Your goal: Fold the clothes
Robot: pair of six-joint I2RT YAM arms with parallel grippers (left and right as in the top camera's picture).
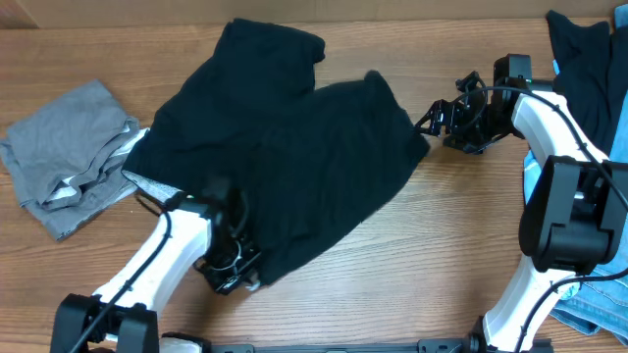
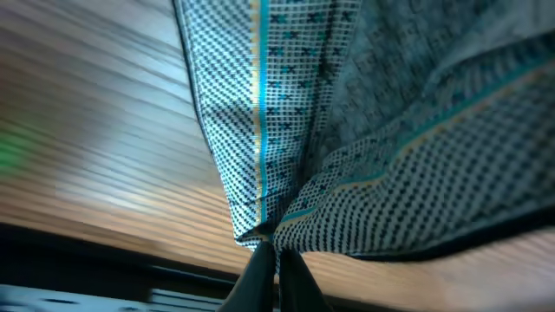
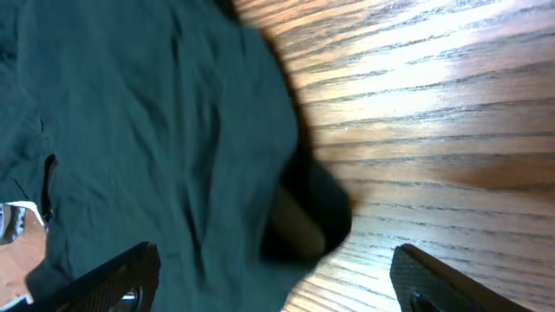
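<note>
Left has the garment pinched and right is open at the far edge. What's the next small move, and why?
Probably ease the right gripper forward and close it on the black garment's edge. Its fingers stand apart with that edge lying on the table just ahead, while the left gripper is shut on the fabric. A second hold seems needed before folding.

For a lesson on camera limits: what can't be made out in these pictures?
Overhead: fingertips of the left gripper, lost against the black garment.
Overhead: blue jeans, cut off by the edge, covered by the right arm.
Left wrist: table, blurred.
</note>
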